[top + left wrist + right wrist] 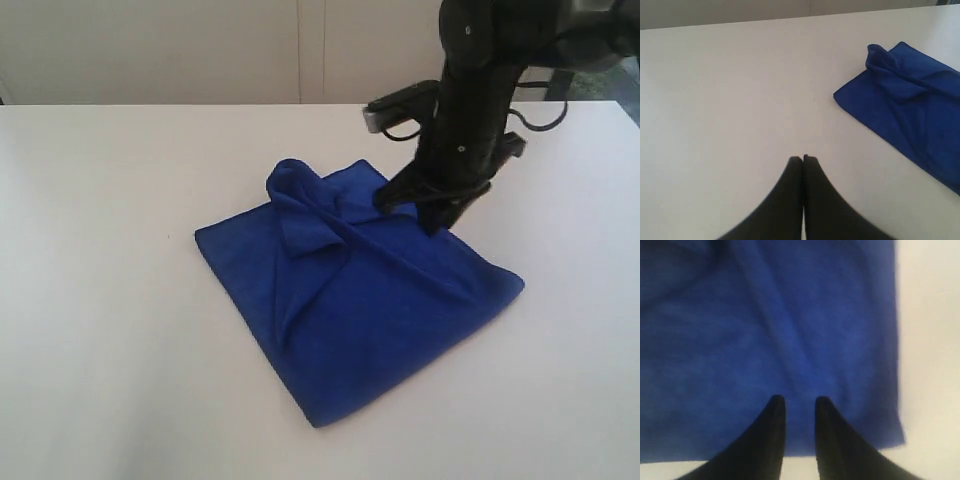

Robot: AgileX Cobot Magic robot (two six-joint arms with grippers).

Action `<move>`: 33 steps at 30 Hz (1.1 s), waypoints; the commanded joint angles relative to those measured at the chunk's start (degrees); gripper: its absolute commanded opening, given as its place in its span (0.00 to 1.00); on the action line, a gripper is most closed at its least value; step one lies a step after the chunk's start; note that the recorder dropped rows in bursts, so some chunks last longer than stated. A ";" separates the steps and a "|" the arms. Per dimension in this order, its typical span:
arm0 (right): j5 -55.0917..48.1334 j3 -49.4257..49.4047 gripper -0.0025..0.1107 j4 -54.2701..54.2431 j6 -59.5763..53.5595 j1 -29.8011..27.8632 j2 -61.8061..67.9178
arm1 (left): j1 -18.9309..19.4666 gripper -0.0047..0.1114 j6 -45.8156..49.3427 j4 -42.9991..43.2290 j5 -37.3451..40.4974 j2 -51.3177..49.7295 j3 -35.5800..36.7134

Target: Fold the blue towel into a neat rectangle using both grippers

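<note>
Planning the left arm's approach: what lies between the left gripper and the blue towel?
Only bare white table, seen in the left wrist view, between the shut left gripper and the blue towel.

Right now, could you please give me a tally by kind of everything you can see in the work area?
blue towel: 1
black claws: 2, the left claw and the right claw
white table: 1
Total: 4
</note>
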State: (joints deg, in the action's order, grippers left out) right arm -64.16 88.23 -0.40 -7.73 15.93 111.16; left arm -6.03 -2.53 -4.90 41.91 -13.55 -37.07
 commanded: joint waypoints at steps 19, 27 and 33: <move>19.13 -0.37 0.02 -14.99 -14.57 18.32 11.38 | -0.38 0.04 -0.03 -0.05 0.09 0.38 0.47; 22.26 -0.27 0.02 -16.06 -13.66 18.32 14.98 | -0.38 0.04 -0.03 -0.05 0.09 0.38 0.47; 29.02 -0.27 0.02 -16.72 -5.89 18.32 15.86 | -0.38 0.04 -0.03 -0.05 0.09 0.38 0.47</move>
State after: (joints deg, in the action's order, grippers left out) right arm -39.24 88.26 -17.54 -17.32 34.22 125.55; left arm -6.03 -2.53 -4.90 41.91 -13.55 -37.07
